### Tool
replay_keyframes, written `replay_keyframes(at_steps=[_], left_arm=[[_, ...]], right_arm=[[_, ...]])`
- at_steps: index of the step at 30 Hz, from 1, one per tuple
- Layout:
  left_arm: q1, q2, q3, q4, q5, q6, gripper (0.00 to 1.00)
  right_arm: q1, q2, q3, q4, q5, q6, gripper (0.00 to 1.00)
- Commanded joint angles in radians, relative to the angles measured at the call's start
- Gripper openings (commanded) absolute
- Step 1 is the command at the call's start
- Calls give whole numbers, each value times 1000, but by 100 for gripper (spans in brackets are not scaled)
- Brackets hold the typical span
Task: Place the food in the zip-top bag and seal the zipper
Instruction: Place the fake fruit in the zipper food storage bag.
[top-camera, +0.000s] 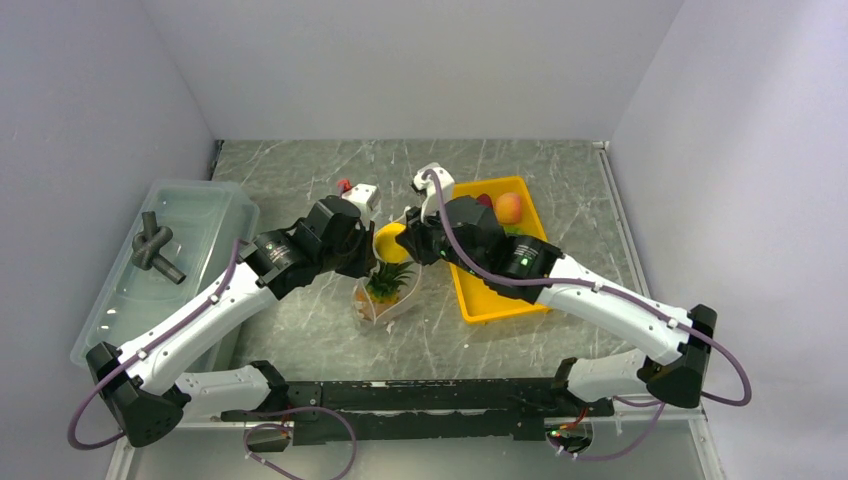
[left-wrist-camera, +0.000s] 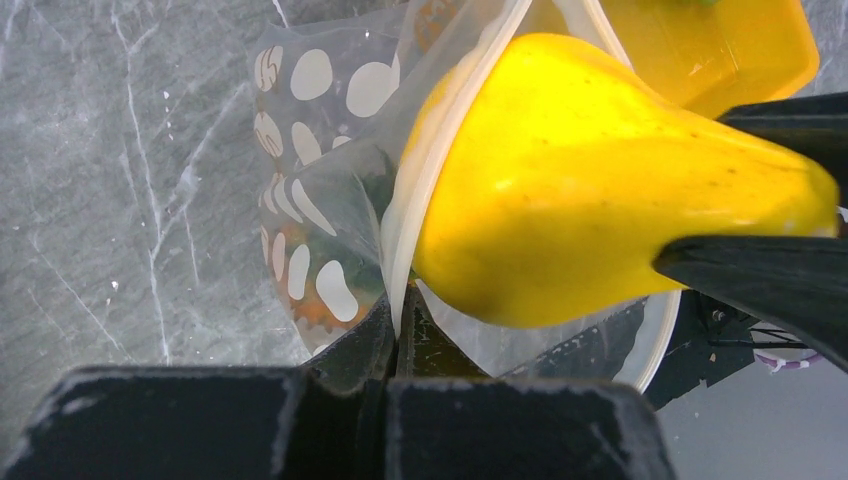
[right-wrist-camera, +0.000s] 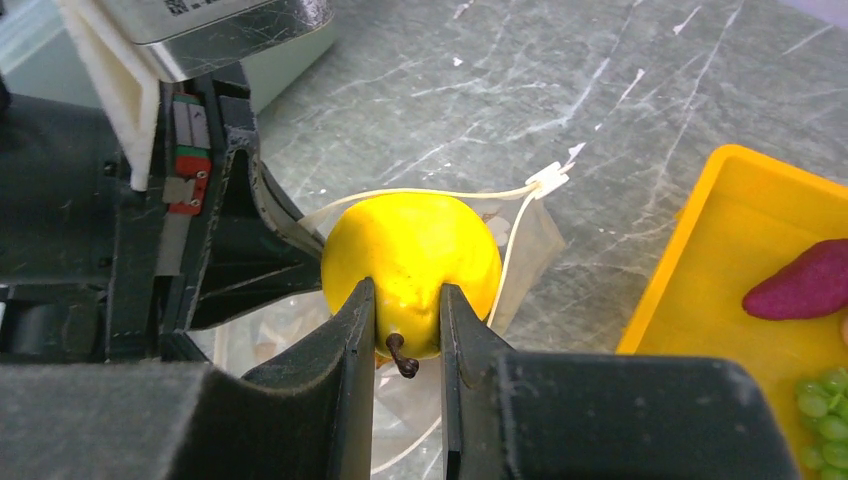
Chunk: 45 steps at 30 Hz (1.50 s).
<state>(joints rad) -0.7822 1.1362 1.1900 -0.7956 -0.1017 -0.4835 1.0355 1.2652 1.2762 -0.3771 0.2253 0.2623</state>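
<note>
A yellow toy pear (right-wrist-camera: 410, 250) with a brown stem is pinched at its narrow end by my right gripper (right-wrist-camera: 408, 320), which is shut on it. The pear (left-wrist-camera: 600, 190) hangs in the open mouth of the dotted clear zip-top bag (left-wrist-camera: 320, 200). My left gripper (left-wrist-camera: 400, 330) is shut on the bag's whitish zipper (left-wrist-camera: 430, 170) strip and holds the mouth up. An orange pineapple (top-camera: 385, 282) with a green crown lies inside the bag (top-camera: 400, 303). The peach-coloured fruit (top-camera: 509, 208), a dark red-purple piece (right-wrist-camera: 800, 285) and green grapes (right-wrist-camera: 825, 400) lie in the yellow tray (right-wrist-camera: 700, 300).
The yellow tray (top-camera: 490, 300) sits right of the bag, under the right arm. A translucent lidded bin (top-camera: 200, 215) with a dark cross-shaped part (top-camera: 155, 250) on it stands at the left. A small red item (top-camera: 343, 185) lies behind the left wrist.
</note>
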Motion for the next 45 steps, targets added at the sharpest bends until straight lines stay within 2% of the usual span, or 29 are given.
replay_keyframes(at_steps=[1,13,18,36,45], left_arm=[[1,-21,44,22,26,-3,0],[1,-15,45,44,77,14,0],[1,-19,41,57,92,23,0],[1,-55,33,54,26,-14,0],[1,-66,20,49,-1,-34,0]], right_arm=[[24,32,70,-23,110,-36,0],[82,114,113,-57,267,-77,0],[93,141,122,-67,285,-92,0],[139,108,61,-198,42,-87,0],[147,60,10,-171,-179,-88,0]])
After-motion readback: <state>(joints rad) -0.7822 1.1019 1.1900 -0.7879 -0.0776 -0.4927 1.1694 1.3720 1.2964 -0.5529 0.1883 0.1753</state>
